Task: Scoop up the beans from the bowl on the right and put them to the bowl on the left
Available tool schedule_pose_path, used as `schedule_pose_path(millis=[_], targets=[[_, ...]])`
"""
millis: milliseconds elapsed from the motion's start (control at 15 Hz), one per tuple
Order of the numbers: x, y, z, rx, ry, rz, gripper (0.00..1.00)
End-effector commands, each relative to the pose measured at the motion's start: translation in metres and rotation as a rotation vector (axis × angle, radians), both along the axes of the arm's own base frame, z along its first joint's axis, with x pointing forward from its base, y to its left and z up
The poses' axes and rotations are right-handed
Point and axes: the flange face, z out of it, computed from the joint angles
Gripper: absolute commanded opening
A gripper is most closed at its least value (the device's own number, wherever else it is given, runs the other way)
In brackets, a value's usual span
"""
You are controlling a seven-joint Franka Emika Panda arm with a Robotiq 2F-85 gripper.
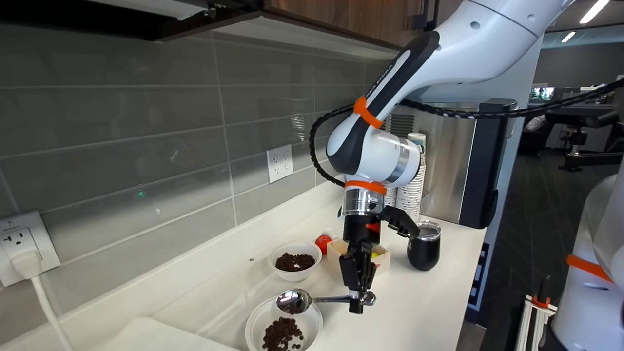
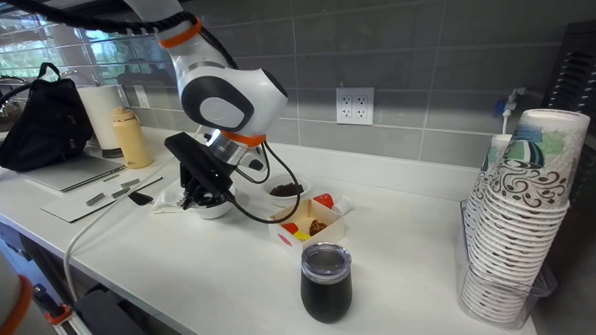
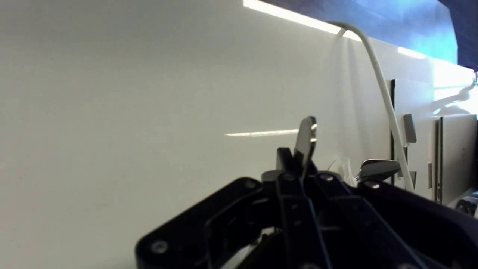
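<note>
Lettering (image 1: 379, 81) on arm (image 1: 460, 52) partly legible: "NKA EMIKA". Pincer (image 1: 358, 297) clamped on spoon (image 1: 295, 300); spoon head overlaps nearer bean bowl (image 1: 313, 325) in exterior view.

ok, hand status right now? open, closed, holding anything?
Hand: closed, holding the spoon.
</note>
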Motion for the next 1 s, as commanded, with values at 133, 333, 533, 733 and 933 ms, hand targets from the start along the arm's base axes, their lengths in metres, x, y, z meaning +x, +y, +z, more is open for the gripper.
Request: schedule_pose_path(millis=[133,333,533,733,933], targets=[[-0.015,0.011,0.016,-0.129,-0.104,-0.008,0.01],[-0.019,0.016,0.02,-0.195,-0.163,-0.013,0.01],[-0.022,0.022,0.024,-0.266,-0.224,-0.01,0.01],[-0.008,0.03,0.032,-0.296,-0.24,-0.004,0.01],[-0.017,0.025,0.038,-0.225,-0.204,-0.001,0.01]])
